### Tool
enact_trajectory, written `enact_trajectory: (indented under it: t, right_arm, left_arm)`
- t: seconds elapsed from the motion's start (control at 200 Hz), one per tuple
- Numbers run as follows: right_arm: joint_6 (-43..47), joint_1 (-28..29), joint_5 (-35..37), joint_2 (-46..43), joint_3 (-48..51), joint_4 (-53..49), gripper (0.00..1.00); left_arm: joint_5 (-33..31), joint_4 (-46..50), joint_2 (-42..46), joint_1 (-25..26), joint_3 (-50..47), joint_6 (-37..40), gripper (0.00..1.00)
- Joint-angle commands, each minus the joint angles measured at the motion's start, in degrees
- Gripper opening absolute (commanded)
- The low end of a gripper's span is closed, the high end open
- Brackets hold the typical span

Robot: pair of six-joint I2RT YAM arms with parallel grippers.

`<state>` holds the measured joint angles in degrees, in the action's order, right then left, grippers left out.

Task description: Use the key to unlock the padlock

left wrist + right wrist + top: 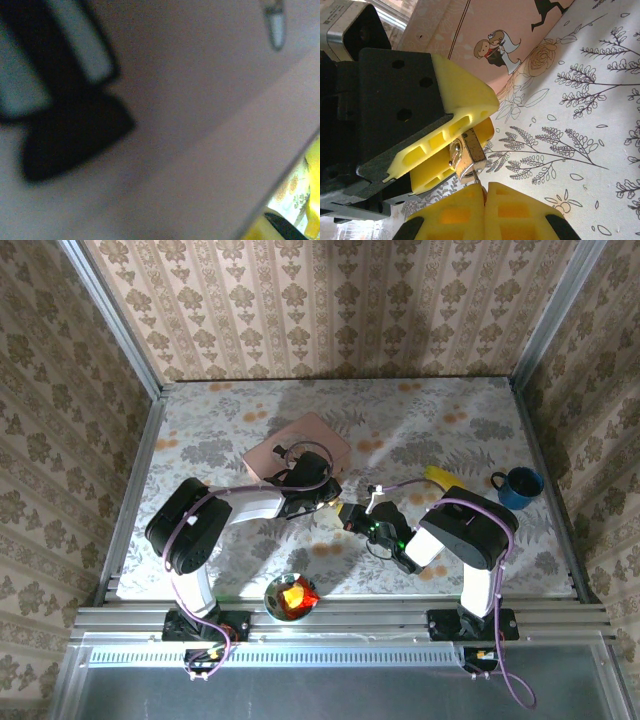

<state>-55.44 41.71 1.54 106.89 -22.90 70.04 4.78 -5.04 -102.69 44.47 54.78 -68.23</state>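
The left fingers (487, 120) are closed partway on the padlock (466, 156), which sits clamped between their two yellow pads. The small brass body is tilted, and its bottom end points down toward the right fingers (489, 192). It is held above the flowered surface (450, 420), just in front of the near edge of the pink box (485, 30).

The right fingers are pressed fully together, with no gap between the pads. They pinch the key (476, 177), of which a thin sliver of metal shows. That sliver rises out of the seam between the pads and meets the bottom of the padlock. Whether the tip is inside the keyhole or only touching it cannot be told.

From above, the left arm (240, 508) and the right arm (455, 530) reach inward, and their tips meet near the middle of the surface, just beside the pink box. A yellow banana-shaped toy (437, 477) lies to the right of the meeting point. A blue mug (518, 487) stands further right, near the edge. A small bowl (291, 596) with something orange and red in it sits at the near edge, between the two arm bases.

The left wrist camera is very close to the pink box. It gives a blurred pink face with a dark printed figure, and a little yellow at the lower right corner.
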Motion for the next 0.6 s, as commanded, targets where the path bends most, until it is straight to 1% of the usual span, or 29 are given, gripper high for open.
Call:
enact_trajectory:
  t: [0.0,0.11,0.25,0.345,0.44,0.51,0.595]
  right_arm:
    - [0.0,-0.6,0.4,-0.1,-2.3,3.6,0.00]
    - [-0.2,-0.8,0.3,-0.1,-2.4,3.3,0.00]
    - [-0.4,-1.0,0.2,-0.1,-2.2,2.5,0.13]
    - [-0.5,-1.0,0.1,-0.1,-1.8,2.5,0.19]
    - [-0.5,-1.0,0.1,-0.2,-1.5,2.5,0.19]
    - [-0.4,-1.1,0.1,-0.3,-1.5,2.5,0.15]
    - [-0.5,-1.1,0.3,-0.4,-1.5,2.0,0.15]
  left_arm:
    - [7.4,0.0,-1.4,0.6,-0.1,-1.4,0.00]
    - [7.4,0.0,-1.3,0.3,-0.3,-1.6,0.00]
    - [7.4,-0.2,-1.1,0.3,-0.5,-1.8,0.00]
    - [7.2,-0.4,-1.0,0.2,-0.8,-1.9,0.00]
    - [7.3,-0.7,-1.1,0.2,-1.1,-2.2,0.00]
    - [7.3,-0.8,-1.2,0.1,-1.1,-2.3,0.00]
    - [7.5,-0.9,-1.3,0.1,-1.1,-2.4,0.00]
